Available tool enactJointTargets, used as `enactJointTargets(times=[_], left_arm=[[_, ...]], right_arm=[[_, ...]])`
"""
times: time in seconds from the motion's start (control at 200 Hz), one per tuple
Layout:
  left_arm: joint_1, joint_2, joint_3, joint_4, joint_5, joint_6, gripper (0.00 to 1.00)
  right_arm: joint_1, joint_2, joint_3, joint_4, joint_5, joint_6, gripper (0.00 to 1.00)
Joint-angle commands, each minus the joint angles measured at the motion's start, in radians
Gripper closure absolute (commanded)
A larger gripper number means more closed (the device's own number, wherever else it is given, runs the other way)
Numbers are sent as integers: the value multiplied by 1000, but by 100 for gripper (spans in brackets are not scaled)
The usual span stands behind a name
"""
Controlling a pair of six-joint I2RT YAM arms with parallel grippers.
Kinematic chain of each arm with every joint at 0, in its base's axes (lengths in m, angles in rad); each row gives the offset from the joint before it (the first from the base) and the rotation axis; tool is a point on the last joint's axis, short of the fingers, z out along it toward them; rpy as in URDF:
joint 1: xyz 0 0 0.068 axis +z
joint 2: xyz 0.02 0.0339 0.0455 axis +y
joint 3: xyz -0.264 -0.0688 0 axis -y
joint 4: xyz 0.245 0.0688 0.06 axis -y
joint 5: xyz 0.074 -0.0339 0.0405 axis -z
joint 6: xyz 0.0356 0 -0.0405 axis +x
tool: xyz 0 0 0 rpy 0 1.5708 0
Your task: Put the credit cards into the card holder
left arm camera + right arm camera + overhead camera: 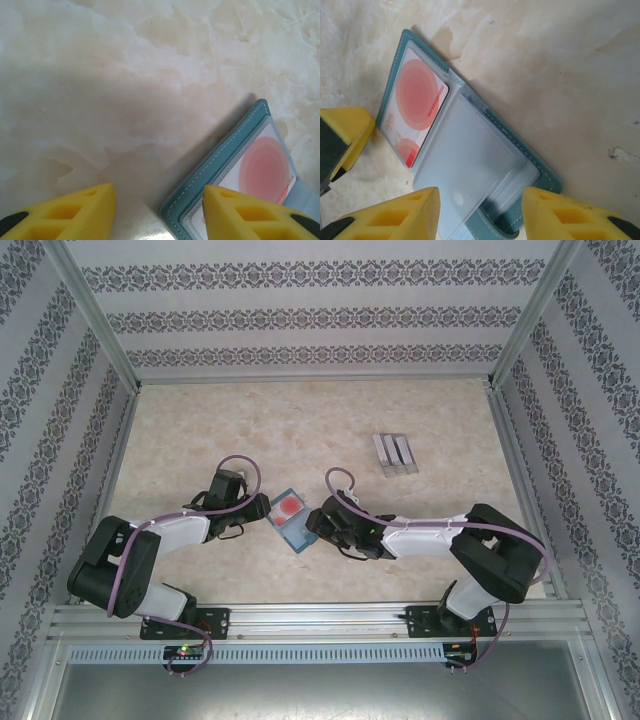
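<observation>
From above, the card holder (290, 523) is seen lying open on the table (200, 430). At the left wrist, the left tool (157, 215) is held released over its corner, which could be dragged. At the right wrist, the clear leaves (470, 155) could be snagged by the right tool (480, 215), likewise released and empty.

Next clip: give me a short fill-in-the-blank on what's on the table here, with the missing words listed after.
1. The card holder lies ___ on the table, inner leaves showing.
2. The card in its clear sleeve shows ___ circles.
3. In the top view, the clear stand sits on the robot's ___ side of the card holder.
4. The fingers of the right tool are ___.
Missing words: open; red; right; yellow.
</observation>
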Motion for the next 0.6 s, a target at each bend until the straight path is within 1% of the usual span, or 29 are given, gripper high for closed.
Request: enactJointTargets(times=[0.0, 0.155, 0.445, 0.595], left_arm=[[-3, 15, -1, -29, -33, 13, 49], [-3, 16, -1, -25, -25, 13, 49], [-3, 18, 3, -34, -33, 15, 48], [-3, 23, 6, -30, -24, 13, 48]], right_arm=[[-13, 34, 25, 61, -3, 12, 53], [-14, 57, 54, 62, -6, -5, 54], [-18, 61, 68, 54, -8, -26, 60], [-22, 87, 76, 100, -12, -40, 60]])
